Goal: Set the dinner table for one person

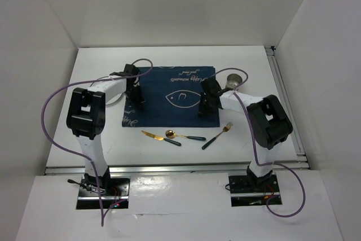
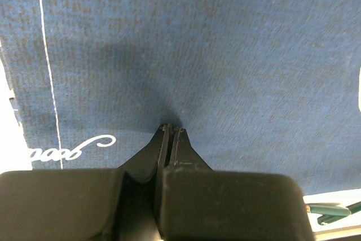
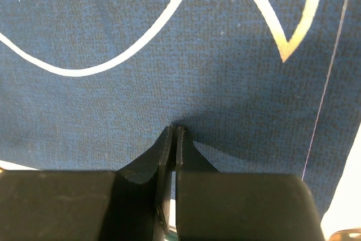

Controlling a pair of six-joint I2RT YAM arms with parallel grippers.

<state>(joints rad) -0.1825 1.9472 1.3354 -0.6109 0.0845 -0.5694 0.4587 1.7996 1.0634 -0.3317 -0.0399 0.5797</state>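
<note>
The dinner table [image 1: 101, 60] is a large white top. A navy placemat [image 1: 169, 77] with a white fish drawing lies flat in its middle. My left gripper [image 1: 137, 104] stands on the mat's left part, and my right gripper [image 1: 204, 109] on its right part. In both wrist views the jaws are shut, with the tips of the left gripper [image 2: 171, 127] and the right gripper [image 3: 176, 127] pressed down on the blue cloth. Whether a fold of cloth is caught between them I cannot tell.
In front of the mat lie a gold knife [image 1: 161, 137], a gold spoon [image 1: 184, 135] and a gold fork [image 1: 218, 136], all with dark green handles. A metal cup [image 1: 233, 80] stands at the mat's far right corner. Aluminium rails [image 1: 285, 100] run along the right and near edges.
</note>
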